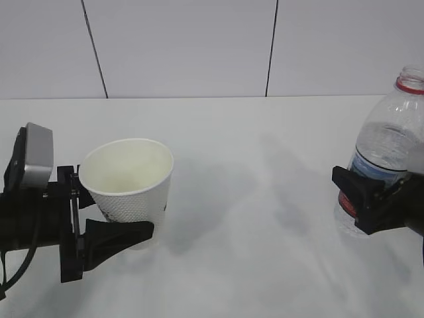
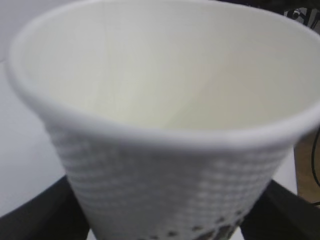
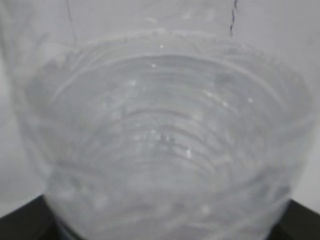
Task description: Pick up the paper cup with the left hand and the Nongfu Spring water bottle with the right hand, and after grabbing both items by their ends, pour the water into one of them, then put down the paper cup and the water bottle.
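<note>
The white dimpled paper cup (image 1: 132, 185) leans with its mouth up and toward the camera. My left gripper (image 1: 132, 217) is shut on its lower wall. In the left wrist view the paper cup (image 2: 165, 125) fills the frame, its cream inside showing no liquid, with black fingers (image 2: 30, 217) at both bottom corners. At the right edge stands the uncapped Nongfu Spring water bottle (image 1: 387, 142), upright with a red neck ring, and my right gripper (image 1: 361, 199) is shut on its labelled lower part. The bottle (image 3: 165, 140) fills the right wrist view. I cannot make out the water clearly.
The white table (image 1: 252, 199) stretches between the cup and the bottle, about half the view's width. A white panelled wall (image 1: 199, 46) rises behind the table's far edge. The left arm's grey block (image 1: 36, 156) sits at the left edge.
</note>
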